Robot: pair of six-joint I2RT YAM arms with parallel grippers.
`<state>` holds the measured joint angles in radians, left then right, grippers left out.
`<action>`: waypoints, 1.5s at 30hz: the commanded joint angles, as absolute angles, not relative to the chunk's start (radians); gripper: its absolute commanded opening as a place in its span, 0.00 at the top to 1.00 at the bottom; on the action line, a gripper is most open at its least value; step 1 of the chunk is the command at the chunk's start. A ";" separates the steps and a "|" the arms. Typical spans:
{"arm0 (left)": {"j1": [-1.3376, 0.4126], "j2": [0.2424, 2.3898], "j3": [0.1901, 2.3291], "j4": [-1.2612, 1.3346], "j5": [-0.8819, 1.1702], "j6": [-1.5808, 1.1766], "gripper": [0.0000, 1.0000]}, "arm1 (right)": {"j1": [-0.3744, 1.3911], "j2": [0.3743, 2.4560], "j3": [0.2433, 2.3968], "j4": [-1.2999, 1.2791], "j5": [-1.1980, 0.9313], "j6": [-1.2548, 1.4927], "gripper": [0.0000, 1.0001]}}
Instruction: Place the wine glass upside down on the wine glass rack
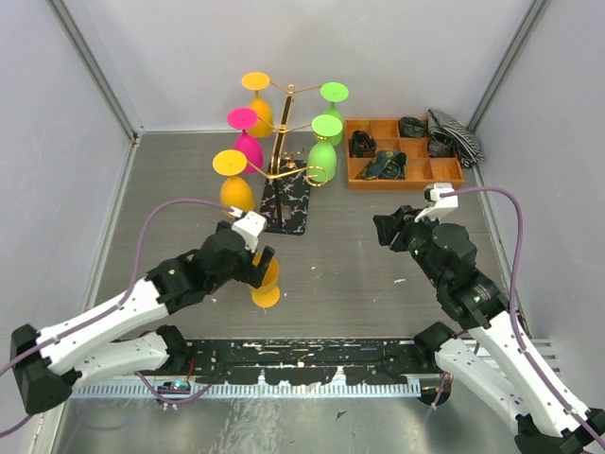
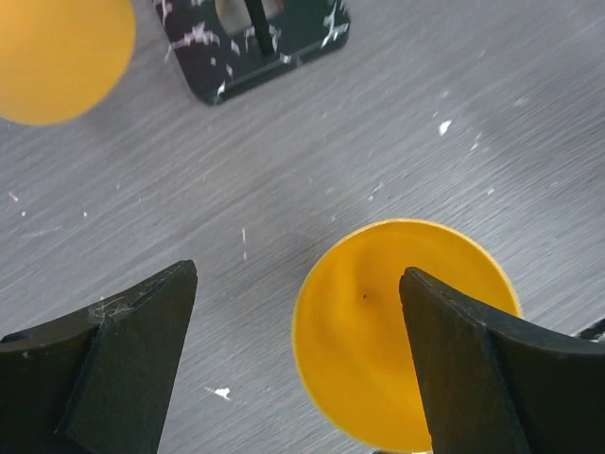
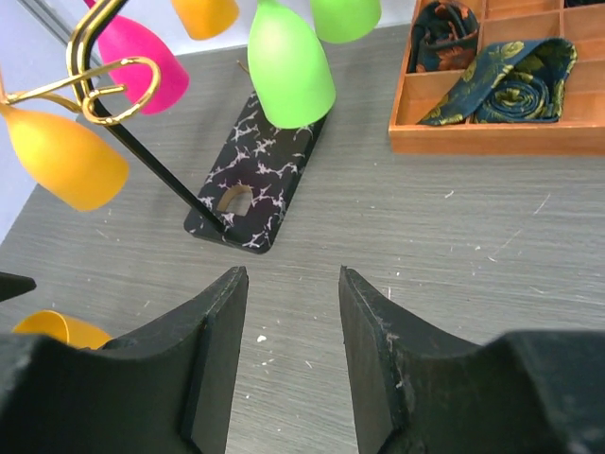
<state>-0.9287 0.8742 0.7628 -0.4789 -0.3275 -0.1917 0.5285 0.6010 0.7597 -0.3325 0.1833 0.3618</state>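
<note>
An orange wine glass [image 1: 267,282] rests on the table near the left arm. My left gripper [image 1: 261,253] hovers right over it, jaws wide open. In the left wrist view the wine glass [image 2: 369,331] shows as a round orange face between the fingers, close to the right finger [image 2: 473,369], and nothing grips it. The wine glass rack [image 1: 288,142], a gold pole with curled arms on a black speckled base [image 1: 286,200], carries several upside-down glasses: orange, pink and green. My right gripper [image 1: 386,230] is open and empty, right of the rack [image 3: 113,90].
An orange compartment tray [image 1: 405,183] with rolled ties stands right of the rack, and a striped cloth [image 1: 456,132] lies at its far corner. Hanging bowls stay well above the rack base [image 3: 255,180]. Grey walls close in the table on three sides.
</note>
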 commanded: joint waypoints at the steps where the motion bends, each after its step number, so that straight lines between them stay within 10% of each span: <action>1: -0.972 0.981 0.780 -0.558 -0.452 -0.193 0.07 | 0.534 0.597 0.775 -0.350 0.210 0.357 0.51; 15: -0.979 0.965 0.785 -0.541 -0.500 -0.197 0.68 | 0.534 0.601 0.772 -0.356 0.252 0.343 0.51; 34: -0.980 0.915 0.774 -0.535 -0.462 -0.193 0.68 | 0.534 0.623 0.755 -0.338 0.234 0.351 0.51; 39: -0.980 0.906 0.783 -0.533 -0.458 -0.192 1.00 | 0.534 0.617 0.755 -0.339 0.229 0.355 0.51; 45: -0.982 0.825 0.813 -0.503 -0.443 -0.219 1.00 | 0.534 0.611 0.752 -0.341 0.184 0.363 0.51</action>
<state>-0.9768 0.8921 0.7635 -0.5377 -0.4595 -0.2005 0.5289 0.6258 0.7513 -0.3870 0.2283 0.3511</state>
